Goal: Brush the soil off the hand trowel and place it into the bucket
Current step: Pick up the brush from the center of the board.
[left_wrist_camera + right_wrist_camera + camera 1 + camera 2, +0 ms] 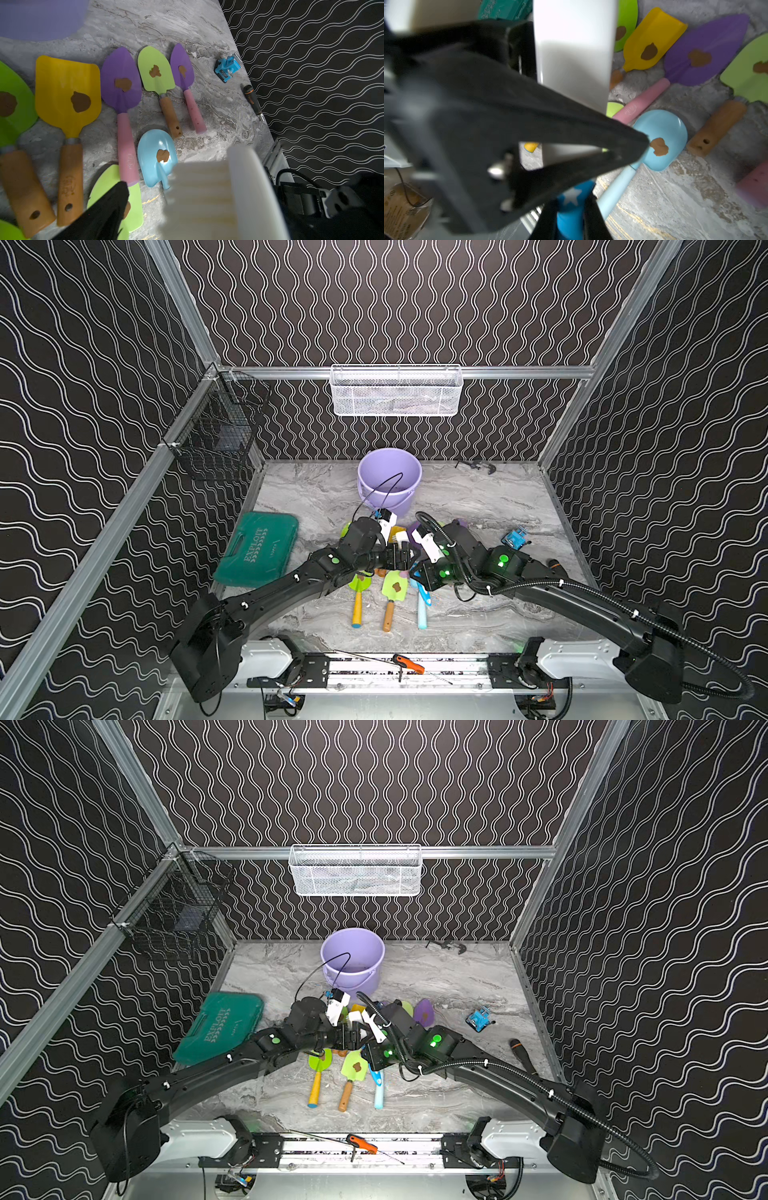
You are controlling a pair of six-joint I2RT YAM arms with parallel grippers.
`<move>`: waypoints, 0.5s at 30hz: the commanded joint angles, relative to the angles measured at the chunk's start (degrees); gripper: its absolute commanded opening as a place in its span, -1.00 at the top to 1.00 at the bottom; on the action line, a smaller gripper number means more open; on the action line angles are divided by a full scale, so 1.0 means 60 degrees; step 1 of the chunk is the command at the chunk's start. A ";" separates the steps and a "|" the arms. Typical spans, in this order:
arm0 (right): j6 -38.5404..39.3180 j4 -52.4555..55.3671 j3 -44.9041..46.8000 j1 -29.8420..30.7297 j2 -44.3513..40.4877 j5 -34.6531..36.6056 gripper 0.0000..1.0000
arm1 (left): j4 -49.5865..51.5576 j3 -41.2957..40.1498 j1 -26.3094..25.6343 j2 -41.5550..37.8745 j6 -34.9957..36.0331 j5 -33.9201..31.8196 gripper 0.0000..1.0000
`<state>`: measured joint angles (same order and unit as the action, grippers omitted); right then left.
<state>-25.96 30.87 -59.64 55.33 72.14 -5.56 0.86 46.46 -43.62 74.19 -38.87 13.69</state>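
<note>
step: setting up to brush; by my reading no soil is off yet, and no trowel shows in the bucket.
right hand (570, 207): clamped on a blue handle (571, 193) with a white star, which I take to be the grip of the white brush (203, 197).
brush: raised over the middle of the tabletop (478, 497), with its bristles well above the trowels, between the left hand's open jaws.
left hand (400, 561): jaws apart, apparently holding nothing. Its one visible finger (108, 205) stands clear of the bristles, over the end of a pink handle (126, 145); the second finger is hidden behind the brush.
light blue trowel: flat on the tabletop in the middle of the cluster, blade toward the far side, handle toward the near edge, under both hands.
soil (163, 155): one brown clump on that blade, near its middle. The yellow trowel (62, 79) and its neighbours carry clumps too.
bucket (405, 505): upright at the far middle, well apart from the light blue trowel.
next move: probably the left hand closes on the brush and the right hand lets go of it. The sweep after that should push the clump off the blade's edge, not onto a neighbouring blade, and the two crowded hands need to stay clear of each other.
</note>
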 commanded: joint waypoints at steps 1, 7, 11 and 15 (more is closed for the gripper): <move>-0.0162 -0.0208 -0.0190 0.0202 0.0184 0.0539 1.00 | -0.0428 -0.0032 -0.0011 0.0092 -0.0177 -0.0076 -0.78; -0.0308 -0.0362 -0.0179 0.0285 0.0032 0.1139 1.00 | -0.0655 -0.0110 -0.0011 0.0235 -0.0345 -0.0026 -0.70; -0.0332 -0.0556 0.0004 0.0285 -0.0292 0.1317 1.00 | -0.0615 -0.0082 -0.0011 0.0315 -0.0377 -0.0067 -0.67; -0.0332 -0.0703 0.0138 0.0285 -0.0395 0.1294 1.00 | -0.0667 -0.0160 -0.0011 0.0386 -0.0484 -0.0129 -0.64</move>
<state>-27.42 30.48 -59.07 56.99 70.48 -0.01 -4.67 46.04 -43.83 76.09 -41.67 14.31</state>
